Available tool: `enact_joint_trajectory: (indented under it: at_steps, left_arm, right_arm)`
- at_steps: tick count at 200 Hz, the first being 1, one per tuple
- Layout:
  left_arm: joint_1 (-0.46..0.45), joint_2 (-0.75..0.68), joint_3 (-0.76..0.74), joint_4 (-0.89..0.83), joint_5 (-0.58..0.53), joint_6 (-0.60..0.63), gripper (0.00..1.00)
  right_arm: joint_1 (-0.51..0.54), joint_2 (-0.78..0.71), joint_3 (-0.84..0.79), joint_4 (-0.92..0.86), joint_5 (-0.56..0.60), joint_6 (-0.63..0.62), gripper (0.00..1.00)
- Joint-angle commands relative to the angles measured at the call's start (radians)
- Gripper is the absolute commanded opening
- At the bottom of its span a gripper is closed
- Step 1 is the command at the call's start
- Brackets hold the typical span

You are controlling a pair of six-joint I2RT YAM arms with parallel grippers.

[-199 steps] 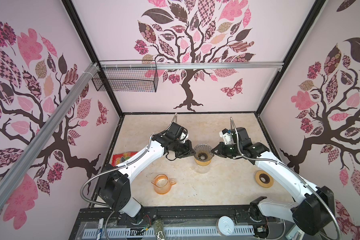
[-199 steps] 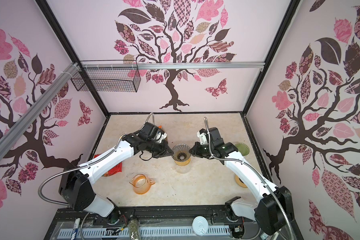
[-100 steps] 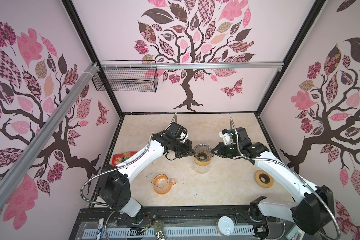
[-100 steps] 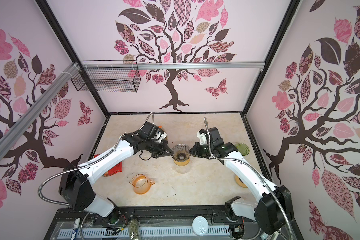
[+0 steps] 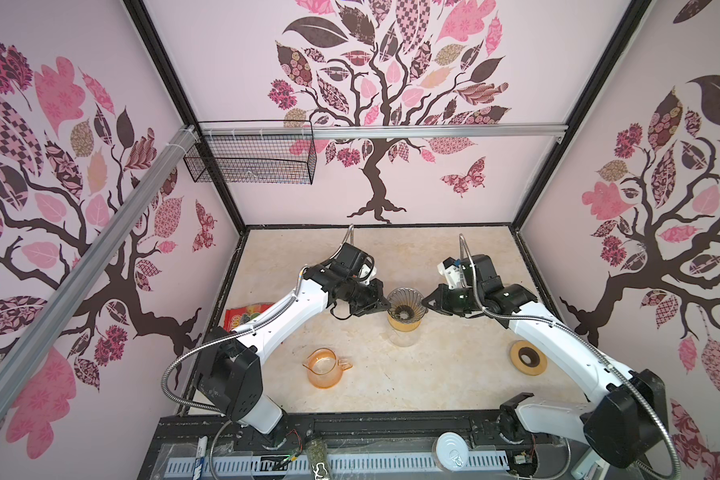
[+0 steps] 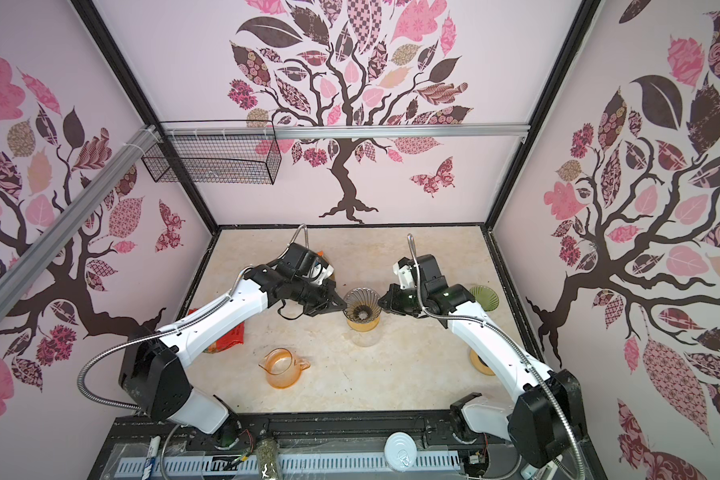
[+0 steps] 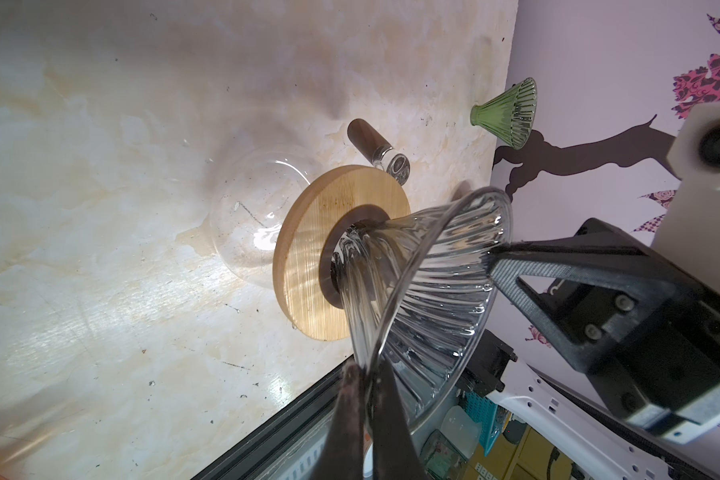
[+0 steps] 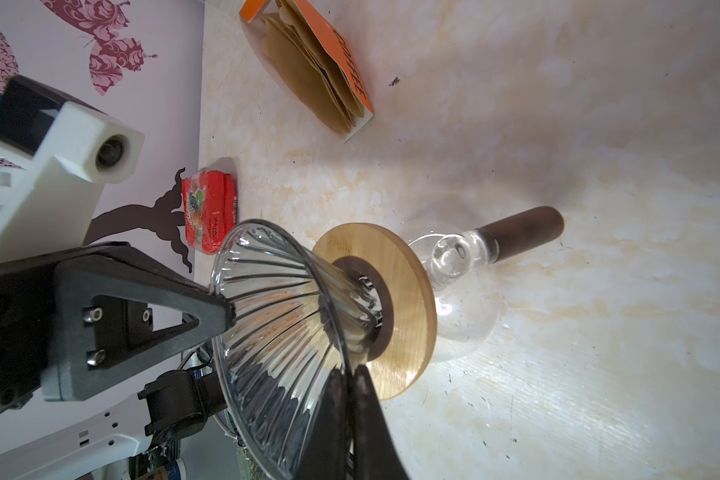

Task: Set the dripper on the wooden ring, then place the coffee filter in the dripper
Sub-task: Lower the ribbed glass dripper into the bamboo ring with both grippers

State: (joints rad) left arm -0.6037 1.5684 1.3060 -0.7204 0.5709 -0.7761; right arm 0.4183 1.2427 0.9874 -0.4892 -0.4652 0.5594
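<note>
Nothing much is moved since earlier: dripper [image 5: 406, 297], between left gripper [image 5: 386, 306] and right gripper [image 5: 427, 305], seems rim-clamped by both; pulled unevenly, it gets tipped.

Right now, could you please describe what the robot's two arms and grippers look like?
Both arms, left arm and right arm, have glossy white link shells with black joint housings. A ribbed silver metal hose loops along each. The left gripper and right gripper are matte black, with triangular, open-framed fingers fastened by screws. A white boxy camera housing sits at each wrist.
</note>
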Motion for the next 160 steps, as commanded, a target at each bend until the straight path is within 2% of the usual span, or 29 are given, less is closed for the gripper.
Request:
enact_joint_trajectory:
  at_steps: [1, 160]
  left_arm:
    - [-0.011, 0.051, 0.009, -0.045, -0.005, 0.021, 0.00]
    - [-0.013, 0.118, -0.127, -0.032, 0.011, 0.050, 0.00]
  right_arm:
    - [0.009, 0.041, -0.020, -0.053, 0.028, -0.020, 0.00]
    - [0.011, 0.041, -0.181, 0.015, 0.011, -0.004, 0.00]
